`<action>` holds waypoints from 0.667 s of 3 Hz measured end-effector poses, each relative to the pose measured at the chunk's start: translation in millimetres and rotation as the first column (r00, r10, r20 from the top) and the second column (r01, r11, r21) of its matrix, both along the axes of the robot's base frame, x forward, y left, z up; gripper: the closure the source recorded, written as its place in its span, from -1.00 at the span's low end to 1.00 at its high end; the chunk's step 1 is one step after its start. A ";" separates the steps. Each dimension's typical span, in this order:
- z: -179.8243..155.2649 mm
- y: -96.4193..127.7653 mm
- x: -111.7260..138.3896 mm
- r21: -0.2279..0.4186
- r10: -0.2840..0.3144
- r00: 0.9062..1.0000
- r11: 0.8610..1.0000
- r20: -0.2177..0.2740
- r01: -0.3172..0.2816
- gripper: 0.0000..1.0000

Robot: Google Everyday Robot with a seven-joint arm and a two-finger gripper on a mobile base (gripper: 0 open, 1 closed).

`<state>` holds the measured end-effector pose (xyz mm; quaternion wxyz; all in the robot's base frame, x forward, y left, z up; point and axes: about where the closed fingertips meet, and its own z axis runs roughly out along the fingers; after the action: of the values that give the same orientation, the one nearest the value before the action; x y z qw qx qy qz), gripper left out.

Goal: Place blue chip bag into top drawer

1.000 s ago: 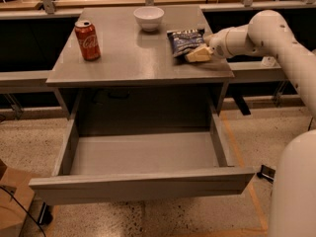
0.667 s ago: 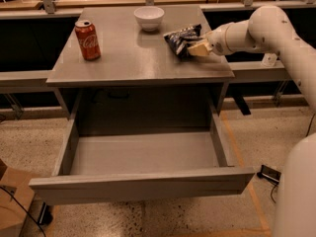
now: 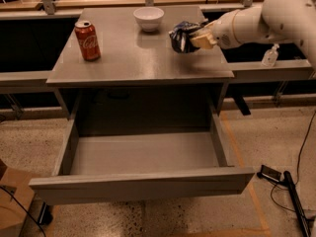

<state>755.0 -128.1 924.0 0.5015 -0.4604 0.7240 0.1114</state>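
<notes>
Near the bench's (image 3: pixel 128 58) right edge, the gripper (image 3: pixel 200 37) is clenching the blue chip bag (image 3: pixel 180 33), readying it for the open top drawer (image 3: pixel 143 184).

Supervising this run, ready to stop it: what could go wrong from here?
Over the table's picture-right side, the claw grips the crumpled blue chip bag by one end; it might slip. The white bowl sits close; a swing could knock it. The open top drawer lies lower and forward; releasing early would miss it.
</notes>
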 end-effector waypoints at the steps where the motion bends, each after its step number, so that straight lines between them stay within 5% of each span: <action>1: 45.4 4.9 -63.6 -0.026 0.141 0.990 0.990 -0.002 -0.141 1.00; 2: 36.9 8.3 -68.0 -0.032 0.161 0.986 0.986 -0.031 -0.162 1.00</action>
<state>686.9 -119.8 960.8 0.4724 -0.5245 0.6932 0.1456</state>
